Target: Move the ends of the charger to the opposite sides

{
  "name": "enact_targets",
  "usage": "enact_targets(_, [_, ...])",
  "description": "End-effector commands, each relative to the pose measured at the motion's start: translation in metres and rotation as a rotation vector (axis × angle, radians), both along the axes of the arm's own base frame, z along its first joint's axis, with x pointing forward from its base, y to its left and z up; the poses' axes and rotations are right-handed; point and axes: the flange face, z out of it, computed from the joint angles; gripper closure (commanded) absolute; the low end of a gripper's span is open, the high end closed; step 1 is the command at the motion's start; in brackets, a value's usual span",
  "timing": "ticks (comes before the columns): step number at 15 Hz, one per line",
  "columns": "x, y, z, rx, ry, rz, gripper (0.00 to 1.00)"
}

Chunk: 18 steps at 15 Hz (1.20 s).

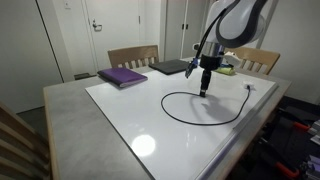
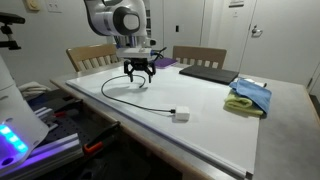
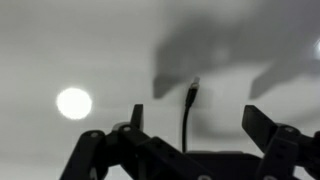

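Black and thin, the charger (image 1: 190,120) is lying in a wide open loop on the white counter (image 1: 130,125), and the claw (image 1: 204,88) is hanging right over one end of it. In both exterior views the claw (image 2: 139,80) is pointing straight down with its fingers spread wide, gripping nothing — the jaws are standing apart just above the counter.

In the wrist view the tiny black tip (image 3: 193,88) is showing between the two dark fingers (image 3: 268,125), and the cable is running from it back toward the camera. This end is lying on the counter below the open claw (image 3: 193,112), and in the blurred picture it is not appearing to touch either finger.

The white-grey plug block (image 2: 180,115) is resting at the loop's other end, well apart from the claw. Farther back a dark laptop (image 2: 205,73), a purple book (image 1: 122,76) and a blue-and-green cloth (image 2: 248,97) are lying on the counter. Whether the plug block is carrying any writing cannot be told — it is showing too small.
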Motion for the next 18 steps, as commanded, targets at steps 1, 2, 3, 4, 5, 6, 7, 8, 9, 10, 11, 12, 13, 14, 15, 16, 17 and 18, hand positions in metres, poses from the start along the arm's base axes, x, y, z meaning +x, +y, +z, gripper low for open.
enact_targets(1, [-0.004,-0.002,-0.014,-0.031,0.003,0.031,0.00])
enact_targets(2, [-0.006,-0.003,-0.016,-0.047,0.008,0.037,0.00])
enact_targets(3, [-0.007,-0.004,-0.018,-0.065,0.014,0.041,0.00])
enact_targets(4, [-0.007,-0.004,-0.020,-0.083,0.019,0.039,0.00])
enact_targets(5, [-0.008,-0.005,-0.023,-0.103,0.022,0.039,0.00])
enact_targets(6, [-0.008,-0.005,-0.025,-0.119,0.026,0.038,0.00])
enact_targets(7, [-0.009,-0.004,-0.027,-0.130,0.026,0.038,0.00])
enact_targets(8, [-0.010,-0.003,-0.028,-0.134,0.025,0.035,0.00])
enact_targets(9, [-0.011,-0.001,-0.028,-0.133,0.022,0.031,0.00])
enact_targets(10, [-0.011,0.002,-0.028,-0.129,0.019,0.030,0.00])
enact_targets(11, [-0.011,0.005,-0.027,-0.116,0.017,0.031,0.00])
enact_targets(12, [-0.012,0.007,-0.027,-0.107,0.014,0.033,0.00])
enact_targets(13, [-0.012,0.008,-0.027,-0.100,0.011,0.034,0.00])
enact_targets(14, [-0.011,0.010,-0.028,-0.083,0.008,0.035,0.00])
enact_targets(15, [-0.011,0.012,-0.028,-0.068,0.005,0.031,0.00])
enact_targets(16, [-0.010,0.015,-0.028,-0.045,0.002,0.024,0.00])
enact_targets(17, [-0.011,0.016,-0.030,-0.023,0.001,0.011,0.00])
enact_targets(18, [-0.010,0.018,-0.031,-0.006,0.003,0.002,0.00])
